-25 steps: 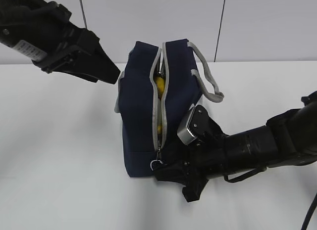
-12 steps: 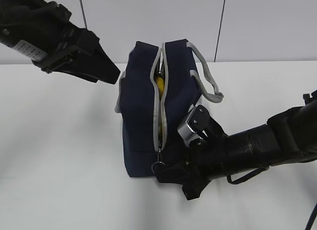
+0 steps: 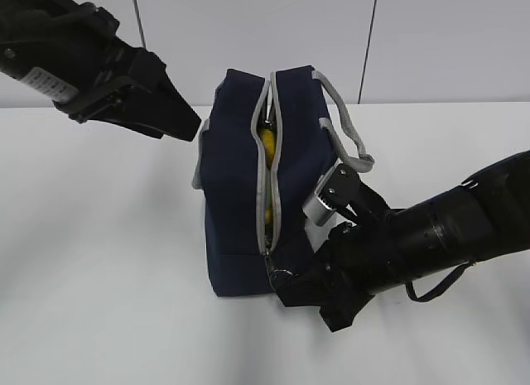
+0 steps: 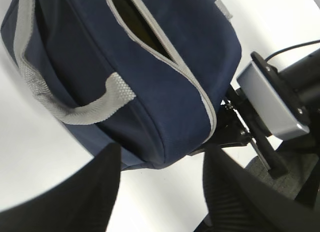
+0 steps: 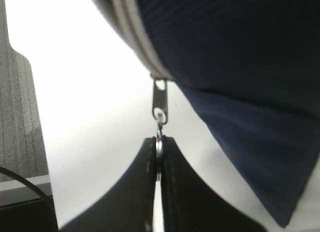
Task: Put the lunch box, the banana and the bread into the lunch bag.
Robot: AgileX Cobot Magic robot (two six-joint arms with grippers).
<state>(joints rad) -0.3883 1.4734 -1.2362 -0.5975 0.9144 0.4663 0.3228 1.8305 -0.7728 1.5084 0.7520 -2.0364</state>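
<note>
The navy lunch bag [image 3: 236,186] stands on the white table with its grey zipper partly open; it also shows in the left wrist view [image 4: 125,72] and the right wrist view [image 5: 240,82]. The yellow banana [image 3: 267,146] shows through the gap. The lunch box and the bread are hidden. My right gripper [image 3: 286,281] is shut on the zipper's metal ring pull [image 5: 158,142] at the bag's near bottom end. My left gripper [image 3: 189,124] is open and empty, beside the bag's upper left corner; its fingers [image 4: 95,192] frame the bag's end.
Grey webbing handles [image 3: 348,137] hang off the bag's right side, and one [image 4: 85,110] shows in the left wrist view. The white table [image 3: 99,277] spreads to the left and front. A white panelled wall stands behind.
My right gripper has shifted right along the bag's bottom end with the ring pull in it. The left arm has not moved.
</note>
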